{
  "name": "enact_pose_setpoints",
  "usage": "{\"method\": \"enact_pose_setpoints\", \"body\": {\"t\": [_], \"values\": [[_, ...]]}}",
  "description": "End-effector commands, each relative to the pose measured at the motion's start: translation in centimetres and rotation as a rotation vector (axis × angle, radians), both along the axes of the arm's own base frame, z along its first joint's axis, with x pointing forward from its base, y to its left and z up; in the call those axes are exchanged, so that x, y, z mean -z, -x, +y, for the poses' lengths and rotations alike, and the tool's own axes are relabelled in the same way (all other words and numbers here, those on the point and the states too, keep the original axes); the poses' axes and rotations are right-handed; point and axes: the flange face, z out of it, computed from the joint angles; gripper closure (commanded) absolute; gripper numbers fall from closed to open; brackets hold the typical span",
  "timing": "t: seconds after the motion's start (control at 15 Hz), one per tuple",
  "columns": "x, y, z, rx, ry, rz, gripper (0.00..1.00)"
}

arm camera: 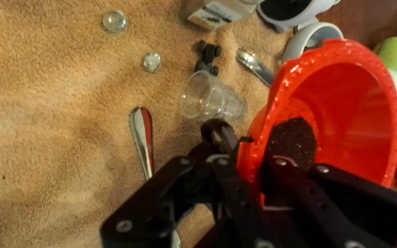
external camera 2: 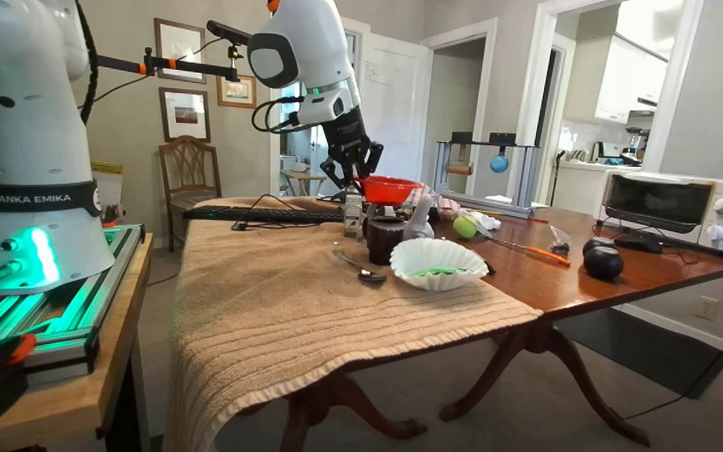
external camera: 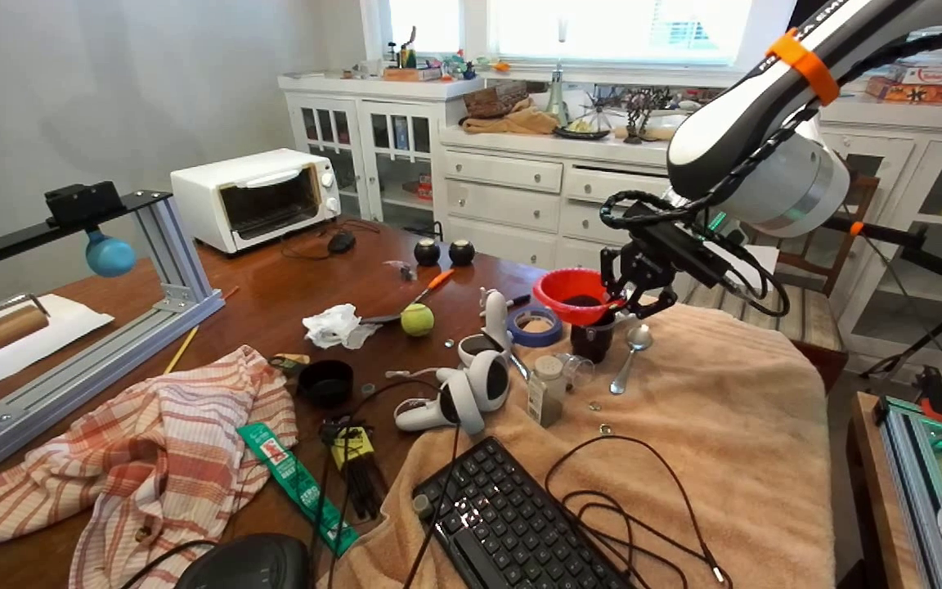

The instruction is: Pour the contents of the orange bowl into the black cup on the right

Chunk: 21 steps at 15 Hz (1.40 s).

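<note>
The orange bowl (external camera: 576, 286), red-orange and round, hangs in the air with my gripper (external camera: 620, 299) shut on its rim. In the wrist view the fingers pinch the wall of the orange bowl (arm camera: 353, 113), one inside and one outside. Dark granules (arm camera: 295, 139) lie in its bottom. Directly below stands the black cup (external camera: 590, 342), upright on the towel's edge. An exterior view shows a gap between the orange bowl (external camera 2: 390, 189) and the black cup (external camera 2: 385, 242). Only a dark handle (arm camera: 231, 136) of the cup shows in the wrist view; its opening is hidden there.
Around the cup are a spoon (external camera: 630, 360), a small clear cup (arm camera: 212, 98), a glass shaker (external camera: 547, 391), blue tape (external camera: 535, 325) and white controllers (external camera: 467, 388). A white paper filter (external camera 2: 440, 263) with green contents stands beside the cup. Farther off are a keyboard (external camera: 512, 523) and tennis ball (external camera: 417, 320).
</note>
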Motion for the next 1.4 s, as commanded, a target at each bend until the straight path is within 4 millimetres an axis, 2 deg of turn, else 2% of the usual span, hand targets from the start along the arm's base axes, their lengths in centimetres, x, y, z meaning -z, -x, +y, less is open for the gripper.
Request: {"method": "enact_pose_setpoints", "body": {"t": [0.0,0.27,0.53,0.8,0.87,1.0,1.33], "values": [[0.2,1.9,-3.3,0.012,0.054,0.015,0.98],[-0.2,4.1,-6.9,0.011,0.102,0.002,0.98],[-0.2,6.1,-8.9,0.021,0.145,0.007,0.98],[1.1,6.6,-10.2,0.039,0.236,0.028,0.98],[1.4,5.9,-10.8,0.048,0.263,0.026,0.98],[1.9,5.8,-10.7,0.046,0.317,0.018,0.98],[4.6,5.7,-10.2,-0.003,0.433,0.041,0.98]]}}
